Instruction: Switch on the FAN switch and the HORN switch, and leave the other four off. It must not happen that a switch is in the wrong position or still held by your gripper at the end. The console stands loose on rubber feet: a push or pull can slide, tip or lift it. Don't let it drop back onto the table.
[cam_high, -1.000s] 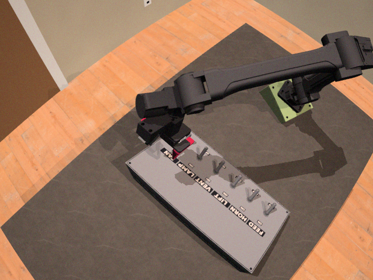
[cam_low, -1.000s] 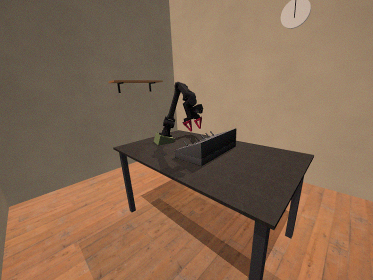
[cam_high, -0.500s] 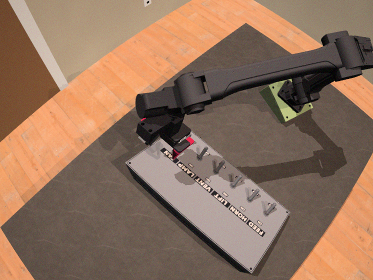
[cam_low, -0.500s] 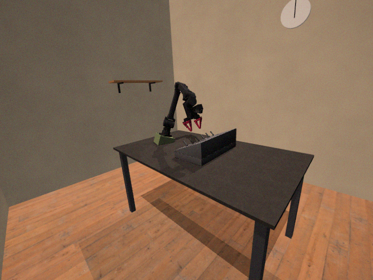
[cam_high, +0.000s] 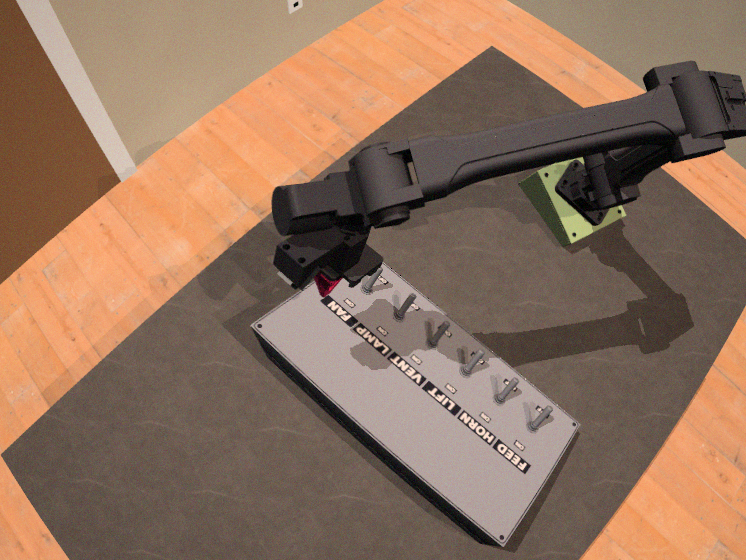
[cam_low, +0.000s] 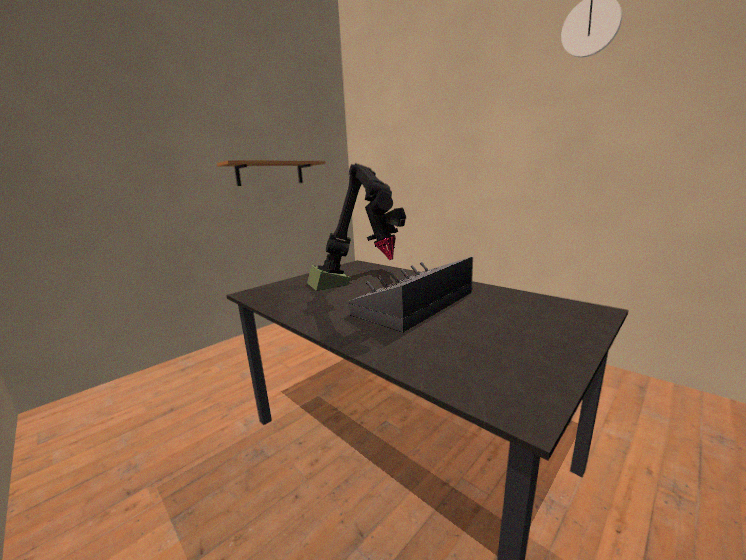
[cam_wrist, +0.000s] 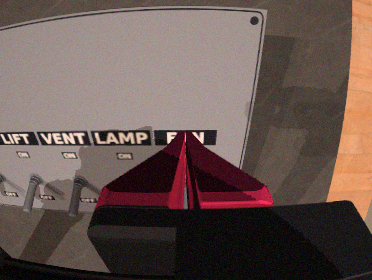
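The grey console (cam_high: 337, 385) (cam_low: 421, 295) (cam_wrist: 133, 74) lies on the dark table with six toggle levers in a row, labelled FAN, LAMP, VENT, LIFT, HORN and FEED. All six levers lean the same way, away from their labels. The FAN lever (cam_high: 370, 281) is at the console's far end and the HORN lever (cam_high: 503, 390) is second from the near end. My gripper (cam_high: 327, 283) (cam_low: 385, 247) (cam_wrist: 185, 140) has red fingers, shut and empty. It hangs a little above the FAN label (cam_high: 339, 310), beside the FAN lever. In the wrist view the fingertips cover part of the FAN label and the FAN lever is hidden.
The arm's green base block (cam_high: 551, 204) (cam_low: 325, 278) stands behind the console. In the wrist view the LIFT lever (cam_wrist: 76, 195) and the VENT lever (cam_wrist: 31, 193) show left of the fingers. The table edge runs close to the console's FAN end.
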